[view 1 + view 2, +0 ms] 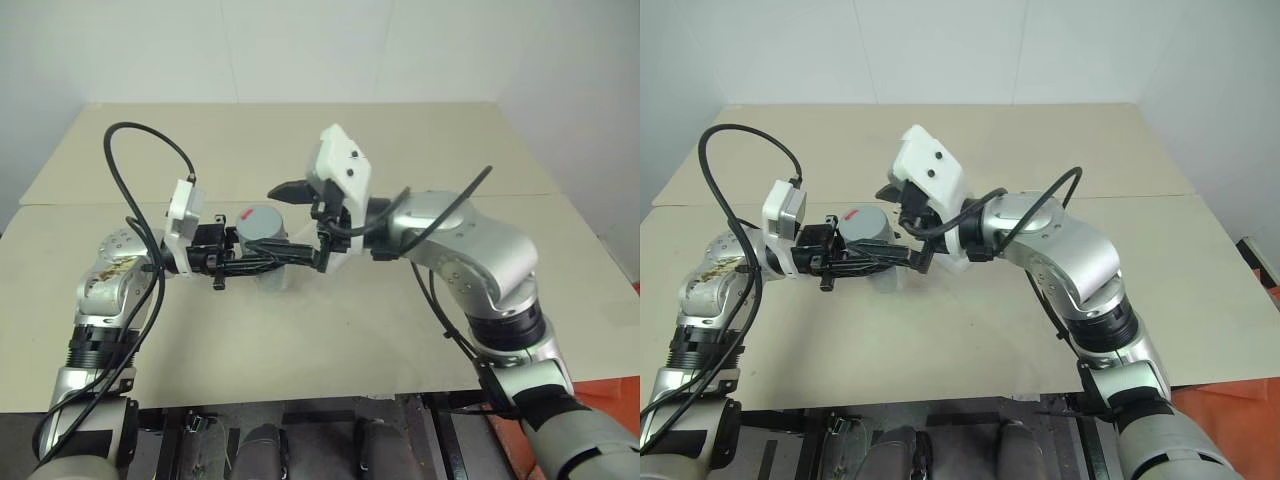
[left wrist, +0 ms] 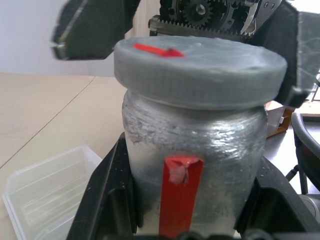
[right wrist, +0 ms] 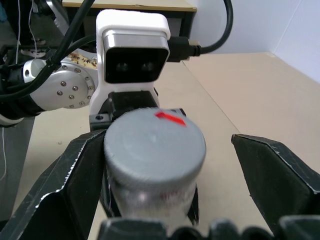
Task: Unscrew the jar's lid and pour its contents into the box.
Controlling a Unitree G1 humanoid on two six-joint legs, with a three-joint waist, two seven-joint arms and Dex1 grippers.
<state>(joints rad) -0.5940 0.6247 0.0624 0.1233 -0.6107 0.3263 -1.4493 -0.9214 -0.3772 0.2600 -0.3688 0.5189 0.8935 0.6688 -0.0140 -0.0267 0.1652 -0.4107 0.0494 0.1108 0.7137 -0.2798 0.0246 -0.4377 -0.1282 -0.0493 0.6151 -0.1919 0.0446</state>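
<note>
jar (image 2: pixel 192 150) with red stripe, no writing

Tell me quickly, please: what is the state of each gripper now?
Left gripper: closed on the jar, holding it upright.
Right gripper: open, its fingers on either side of the lid, not yet gripping it.

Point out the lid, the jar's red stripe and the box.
the lid (image 2: pixel 200 62): left wrist view, on its grey top face.
the red stripe (image 2: pixel 181 192): left wrist view, midway down the tape on the jar's side.
the box (image 2: pixel 47 192): left wrist view, on its clear ribbed floor.
</note>
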